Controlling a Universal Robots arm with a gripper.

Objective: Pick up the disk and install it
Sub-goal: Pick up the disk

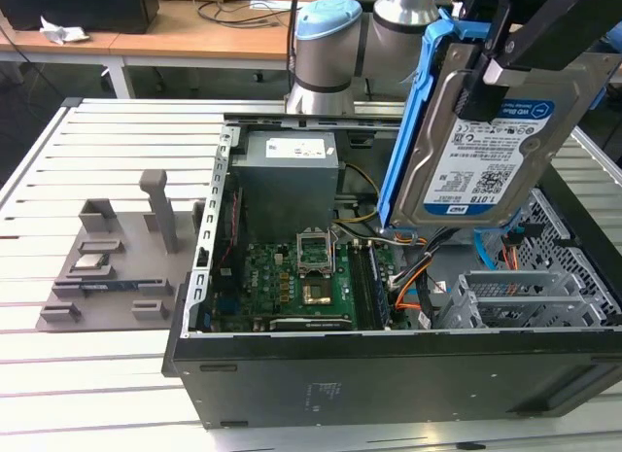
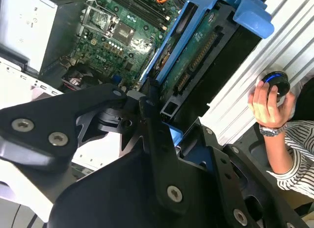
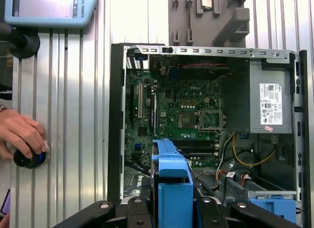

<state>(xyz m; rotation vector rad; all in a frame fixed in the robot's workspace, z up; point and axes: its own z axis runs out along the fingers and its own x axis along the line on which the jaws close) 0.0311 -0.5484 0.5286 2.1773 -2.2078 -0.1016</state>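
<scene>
Disk [image 1: 486, 156] hangs in the air, tilted, label toward the exterior view's camera, above the open computer case [image 1: 389, 374] at the exterior view's right; it touches nothing below. Gripper [image 1: 491, 78] pinches the disk at its upper end, one black finger lying on the label face

Handling, judged: stiff metal body, fairly heavy for its size, so it could swing or slip on the smooth silver face. The circuit side and connector row in the second wrist view look fragile. The blue frame [image 2: 245, 12] along the edges seems the safer hold, though the plastic probably flexes

Around: grey metal cage [image 1: 515, 296] sits in the case corner below the disk, with orange cables [image 1: 413, 287] just beside it. Green board [image 1: 292, 277] and grey power box [image 1: 292, 175] lie further in. Cables and cage rim are the likely snags. Grey tray [image 1: 107, 277] lies well apart on the table. A person's hand [image 3: 22, 135] rests on a round knob [image 3: 29, 159] beside the case
</scene>
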